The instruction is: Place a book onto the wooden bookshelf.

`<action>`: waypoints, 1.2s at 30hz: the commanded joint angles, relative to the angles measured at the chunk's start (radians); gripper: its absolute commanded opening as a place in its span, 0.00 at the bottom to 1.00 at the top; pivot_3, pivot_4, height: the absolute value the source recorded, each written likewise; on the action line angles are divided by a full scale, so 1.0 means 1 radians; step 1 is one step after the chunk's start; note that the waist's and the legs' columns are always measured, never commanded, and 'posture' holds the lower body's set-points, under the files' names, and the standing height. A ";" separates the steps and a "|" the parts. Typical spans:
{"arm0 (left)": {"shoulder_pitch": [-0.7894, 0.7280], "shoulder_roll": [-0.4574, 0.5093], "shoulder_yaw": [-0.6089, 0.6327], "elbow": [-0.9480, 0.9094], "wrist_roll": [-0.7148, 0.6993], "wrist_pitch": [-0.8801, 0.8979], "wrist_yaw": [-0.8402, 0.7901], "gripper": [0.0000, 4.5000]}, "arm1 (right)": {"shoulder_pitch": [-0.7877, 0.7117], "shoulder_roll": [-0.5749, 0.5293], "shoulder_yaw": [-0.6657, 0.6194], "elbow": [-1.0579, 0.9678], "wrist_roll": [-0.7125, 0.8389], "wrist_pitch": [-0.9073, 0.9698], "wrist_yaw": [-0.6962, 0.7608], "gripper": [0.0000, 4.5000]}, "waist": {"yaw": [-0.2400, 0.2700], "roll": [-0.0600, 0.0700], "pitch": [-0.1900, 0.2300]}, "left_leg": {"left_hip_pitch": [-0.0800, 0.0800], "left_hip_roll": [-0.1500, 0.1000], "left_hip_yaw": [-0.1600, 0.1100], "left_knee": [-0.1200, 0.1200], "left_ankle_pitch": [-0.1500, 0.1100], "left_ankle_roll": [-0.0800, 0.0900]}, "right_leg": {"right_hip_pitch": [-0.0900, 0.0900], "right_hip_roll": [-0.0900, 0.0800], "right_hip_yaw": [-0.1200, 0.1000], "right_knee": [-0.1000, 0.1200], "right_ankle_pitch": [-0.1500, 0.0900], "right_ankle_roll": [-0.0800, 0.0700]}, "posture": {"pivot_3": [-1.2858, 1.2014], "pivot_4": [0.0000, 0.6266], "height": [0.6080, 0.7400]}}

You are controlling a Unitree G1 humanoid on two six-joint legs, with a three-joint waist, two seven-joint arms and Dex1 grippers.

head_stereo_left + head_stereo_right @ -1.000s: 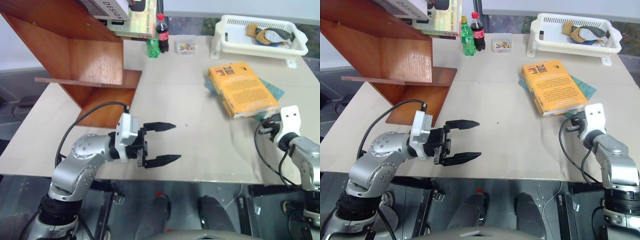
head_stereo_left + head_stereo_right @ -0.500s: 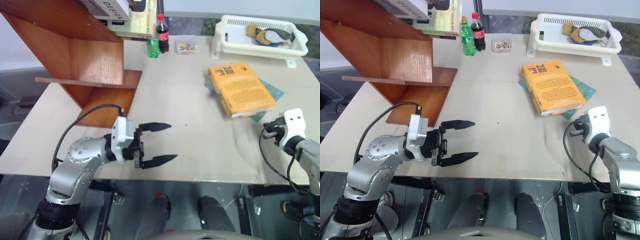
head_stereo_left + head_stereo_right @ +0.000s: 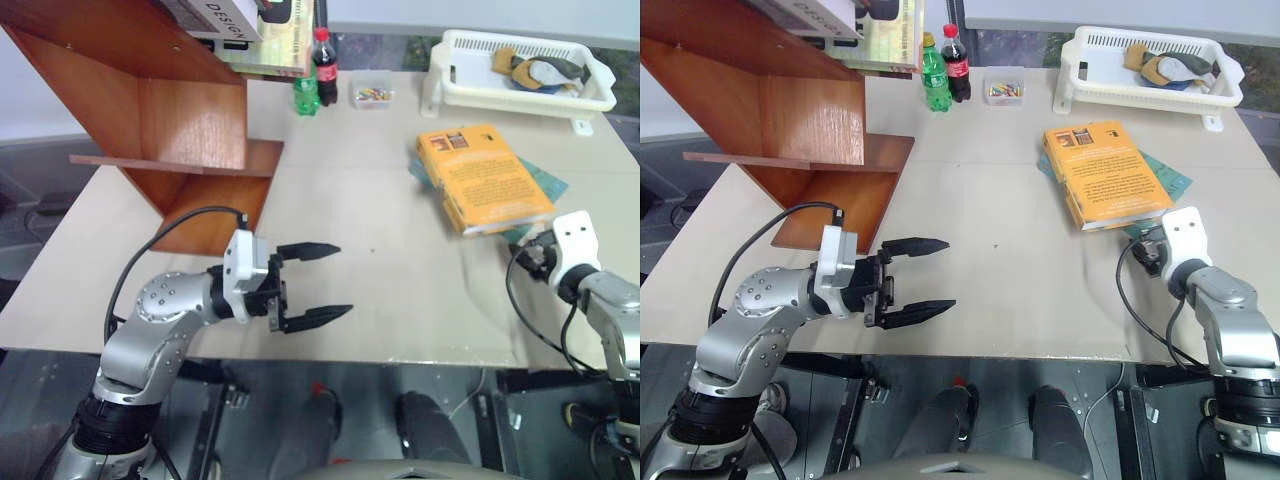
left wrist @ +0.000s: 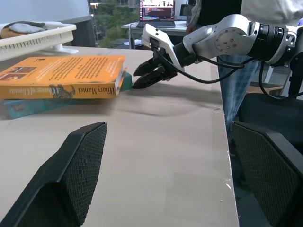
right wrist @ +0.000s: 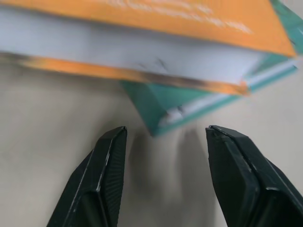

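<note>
1. Right claw (image 5: 163,156) parted with nothing between the fingers, low over the tabletop (image 3: 380,230), aimed at the near corner of the book (image 3: 483,178), close to it but apart.
2. Book lying flat atop a thinner teal book (image 5: 189,101), whose corner juts out nearest the fingertips (image 5: 111,142).
3. Left claw (image 3: 315,283) spread wide and empty, hovering above the tabletop's near edge, well apart from the book.
4. Broad bare stretch of tabletop between the two claws.
5. Wooden bookshelf (image 3: 160,120) at the far left; white basket (image 3: 520,75) far right; two bottles (image 3: 315,75) between.
</note>
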 commanded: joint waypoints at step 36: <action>-0.036 -0.012 -0.003 0.009 0.017 0.026 0.055 1.00 | 0.177 0.003 0.123 -0.374 0.199 0.101 0.201 0.00 | 0.002 0.000 0.000 | 0.000 0.000 -0.003 0.000 0.000 0.000 | 0.000 0.000 0.000 0.000 0.000 0.000 | 0.52 0.24 1.00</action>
